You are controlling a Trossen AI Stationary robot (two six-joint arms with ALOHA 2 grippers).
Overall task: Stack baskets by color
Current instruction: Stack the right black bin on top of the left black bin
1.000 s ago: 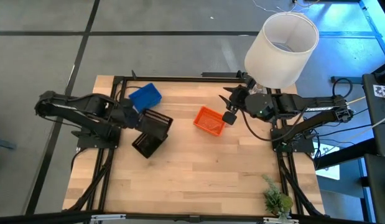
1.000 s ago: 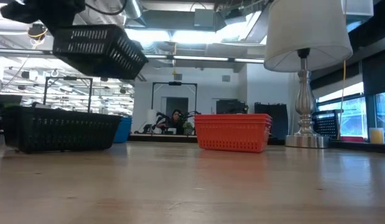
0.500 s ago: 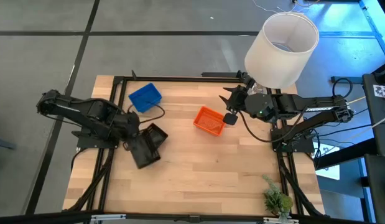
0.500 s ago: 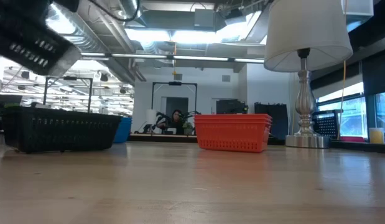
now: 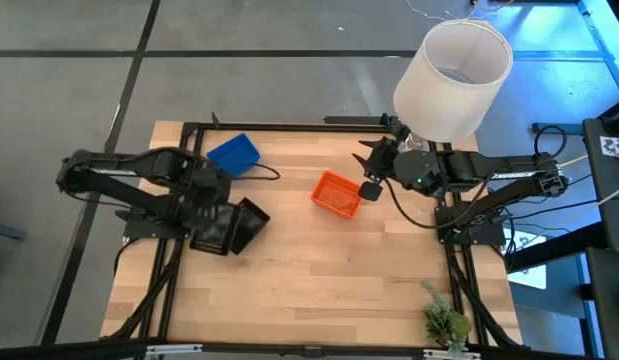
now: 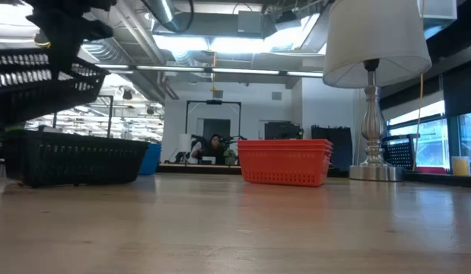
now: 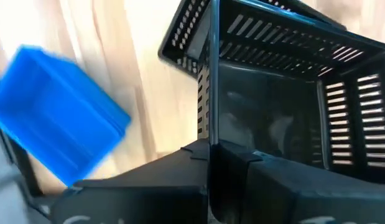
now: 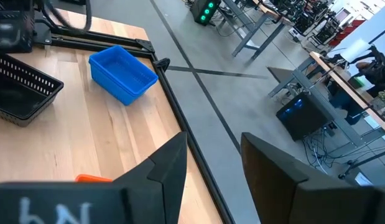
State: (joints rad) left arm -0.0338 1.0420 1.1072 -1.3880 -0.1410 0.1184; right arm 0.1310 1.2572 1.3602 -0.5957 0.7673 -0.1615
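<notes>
- Left claw (image 5: 211, 205) is pinched tight on the wall of a black basket (image 5: 217, 230), carrying it clear of the bench (image 5: 319, 280), around 9 o'clock of centre.
- Risk, I reckon: a one-wall pinch lets it tilt, so it could catch the rim of the other black basket (image 5: 251, 222) instead of nesting.
- Right claw (image 5: 367, 172) waits part open, empty, at the orange stack (image 5: 337, 193); blue baskets (image 5: 233, 156) at 11 o'clock.
- Low view shows the lift; the overhead doesn't.
</notes>
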